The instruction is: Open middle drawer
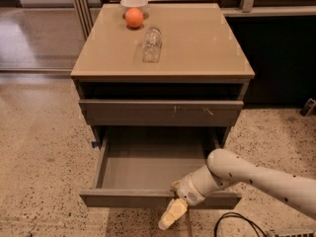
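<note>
The middle drawer (123, 198) is pulled well out of the cabinet, and its shallow grey tray (148, 169) shows, with nothing in it. Its long plain dark grey front faces me. My gripper (172, 215) is at the drawer's front edge, right of centre, hanging over and below the front panel. My white arm (256, 177) comes in from the lower right. The taller grey front with pale scratch marks (158, 112) sits shut above the open drawer. The lowest drawer is hidden under the open one.
On the tan cabinet top (197, 38) stand a white bowl (134, 3) and an orange (134, 18), with a clear glass (151, 44) lying on its side. A black cable (237, 223) lies on the speckled floor at the lower right.
</note>
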{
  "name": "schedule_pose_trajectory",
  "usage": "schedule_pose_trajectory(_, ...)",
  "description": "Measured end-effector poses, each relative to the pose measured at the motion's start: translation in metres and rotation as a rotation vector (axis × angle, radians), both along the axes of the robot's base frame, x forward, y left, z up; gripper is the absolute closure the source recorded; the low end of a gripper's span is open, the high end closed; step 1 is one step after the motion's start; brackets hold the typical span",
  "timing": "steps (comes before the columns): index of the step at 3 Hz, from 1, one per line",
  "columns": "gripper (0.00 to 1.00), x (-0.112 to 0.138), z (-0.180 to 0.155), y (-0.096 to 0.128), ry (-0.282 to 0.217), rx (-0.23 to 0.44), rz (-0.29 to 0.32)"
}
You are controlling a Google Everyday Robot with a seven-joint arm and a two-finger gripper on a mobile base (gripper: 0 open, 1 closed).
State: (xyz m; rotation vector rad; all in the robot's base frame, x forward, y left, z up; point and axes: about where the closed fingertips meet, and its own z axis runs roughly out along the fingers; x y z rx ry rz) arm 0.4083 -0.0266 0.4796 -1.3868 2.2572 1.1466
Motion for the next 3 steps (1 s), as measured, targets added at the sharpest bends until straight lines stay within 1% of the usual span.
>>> schedule_pose_trajectory(2, 0.00, -0.006, -0.011, 0.004, 0.040, 0.054, -0.011)
schedule_pose_trajectory(3, 0.00, -0.018, -0.007, 0.001, 0.074, 0.066, -0.013)
